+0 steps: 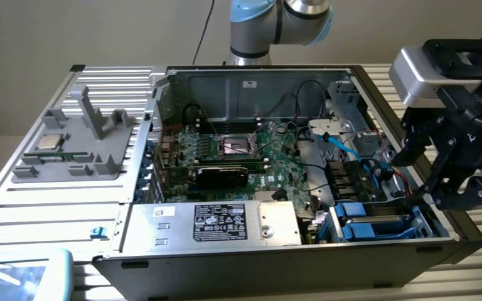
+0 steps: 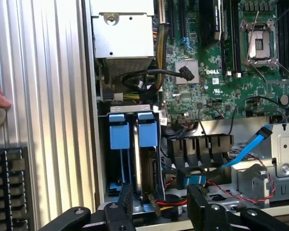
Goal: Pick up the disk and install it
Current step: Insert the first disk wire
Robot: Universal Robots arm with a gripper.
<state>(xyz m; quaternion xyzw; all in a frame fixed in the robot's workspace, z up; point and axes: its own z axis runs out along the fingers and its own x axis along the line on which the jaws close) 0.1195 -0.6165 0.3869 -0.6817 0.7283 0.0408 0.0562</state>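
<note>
I saw the gripper above the drive bay, exterior view's right, jaws wide, empty, probably because the disk already sat slotted.

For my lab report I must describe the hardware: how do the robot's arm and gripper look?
The arm has silver joints with light blue caps. The gripper is black, with jointed fingers, mounted on a silver-grey wrist block; a white "2" marks its side.
</note>
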